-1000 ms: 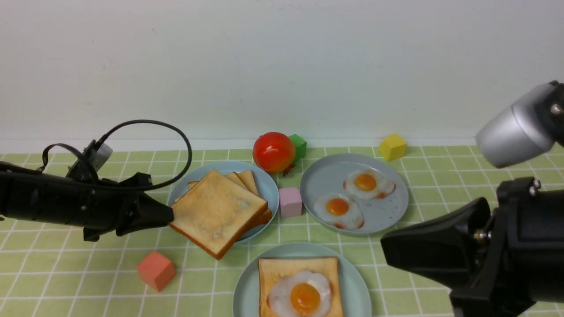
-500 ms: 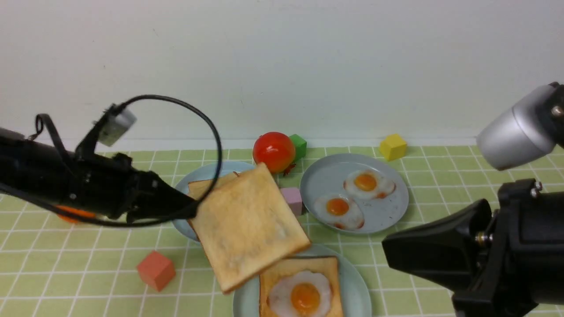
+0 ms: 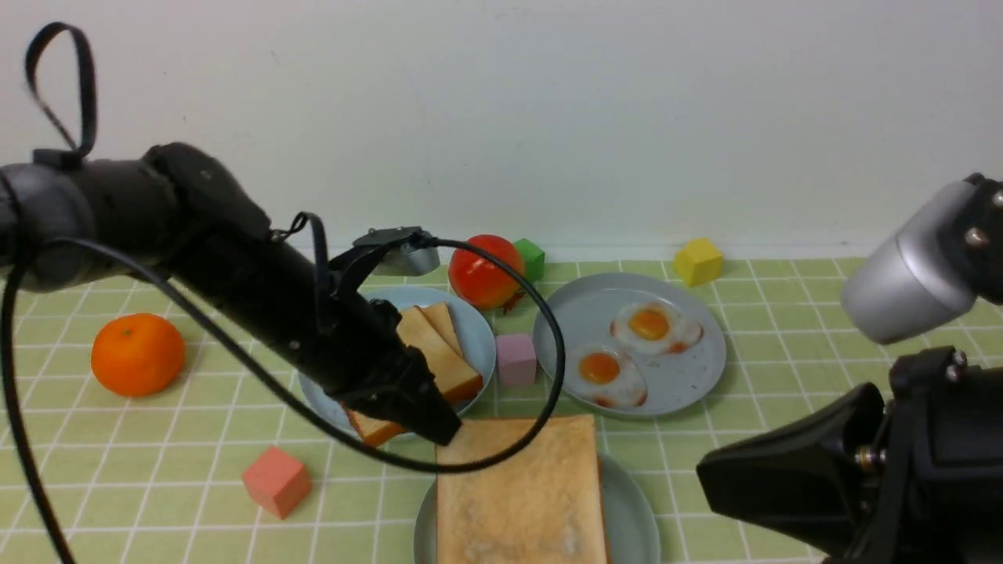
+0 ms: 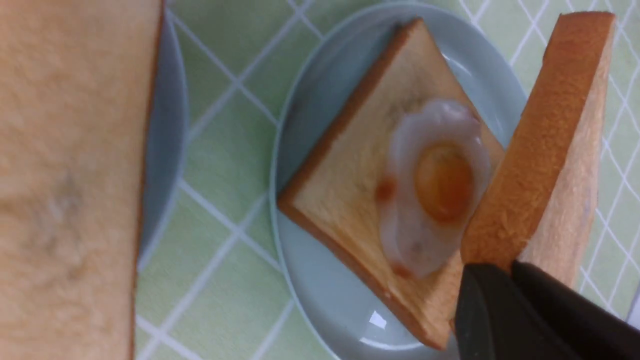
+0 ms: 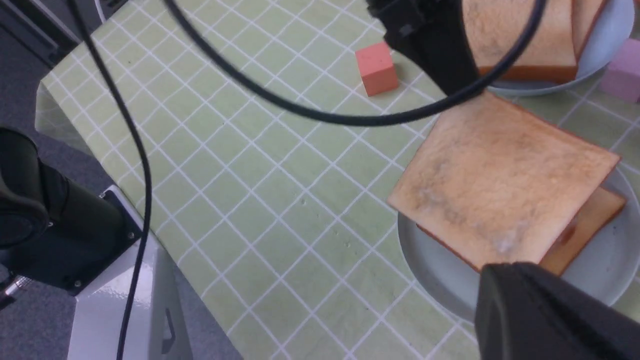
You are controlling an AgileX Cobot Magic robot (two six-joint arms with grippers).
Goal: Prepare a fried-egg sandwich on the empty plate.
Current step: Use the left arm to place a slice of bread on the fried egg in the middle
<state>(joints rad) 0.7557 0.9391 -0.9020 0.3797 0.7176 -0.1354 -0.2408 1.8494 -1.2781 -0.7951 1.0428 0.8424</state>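
White wall backs a counter [image 3: 157, 470] spread with pale green cloth ruled in a white grid. At 6 o'clock on it, nearest the robot, sits the round, pale teal-green plastic empty plate [image 3: 633, 513], and the fried-egg sandwich [image 5: 500, 190] is stacked there: a square base toast slice [image 4: 345, 200] lies flat with a white fried egg with an orange yolk [image 4: 440, 185] on it, and the square, golden-brown top toast slice [image 3: 521, 493] hangs over both. The left end effector [image 3: 443, 429] is clenched on that slice at its 11 o'clock corner. In the left wrist view the slice is tilted, its gripped edge lifted clear of the egg; whether its far edge touches the base I cannot tell. In the front view it hides the egg whole. At 11 o'clock from the teal plate stands a round light blue plate [image 3: 478, 345] bearing a stack of plain toast slices [image 3: 435, 348], partly behind the left arm. At 1 o'clock a greyer round plate [image 3: 689, 384] holds two loose fried eggs [image 3: 650, 325]. A small pink cube [image 3: 516, 359] sits between those two plates. At 12 o'clock, near the wall, a red tomato [image 3: 486, 270] sits just beside a green cube [image 3: 533, 257]; a yellow cube [image 3: 697, 260] lies past the grey plate. A salmon-red cube [image 3: 276, 481] lies at 9 o'clock, a round orange fruit [image 3: 137, 354] at 10 o'clock, well apart. The right end effector [image 3: 729, 478] hangs at 3 o'clock; it is nearly shut and holds nothing.
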